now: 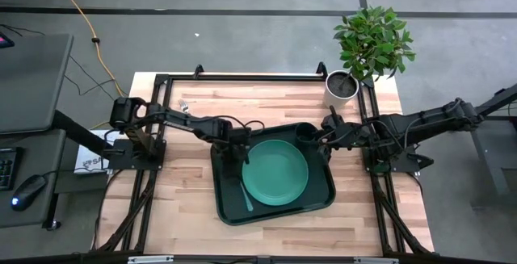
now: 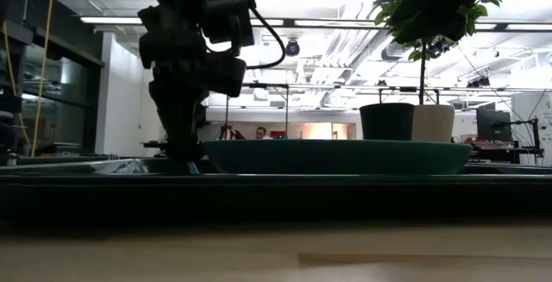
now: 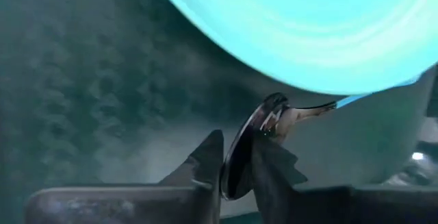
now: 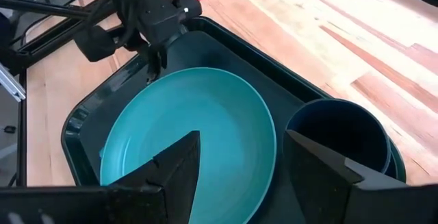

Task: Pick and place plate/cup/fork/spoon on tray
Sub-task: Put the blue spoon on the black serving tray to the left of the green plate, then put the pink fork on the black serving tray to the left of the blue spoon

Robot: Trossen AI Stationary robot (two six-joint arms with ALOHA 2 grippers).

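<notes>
Your left gripper (image 1: 240, 161) is down inside the tray (image 1: 323, 202), at about nine o'clock off the plate (image 1: 275, 171), and its fingers (image 3: 205, 166) are clamped on the bowl end of the spoon (image 3: 254, 142), which stands on edge between them. The spoon's light-blue handle runs out alongside the plate's rim toward six o'clock. Expect the spoon to be light and stiff, but its polished metal bowl is curved and slick, so it could twist or slip in a narrow pinch; the handle would likely give a surer hold.

Your right gripper (image 4: 239, 159) hovers over the tray's two o'clock corner, fingers apart, just above the cup (image 4: 337, 136), which already stands in that corner beside the plate. The cup looks like a dark, smooth, thin-walled cylinder, light and easy to tip.

The plate is a plain teal plastic round with a shallow raised rim, lying flat in the middle of the glossy dark green tray. The tray sits on a pale wooden table (image 1: 186, 207). The fork lies on the table near your left arm.
</notes>
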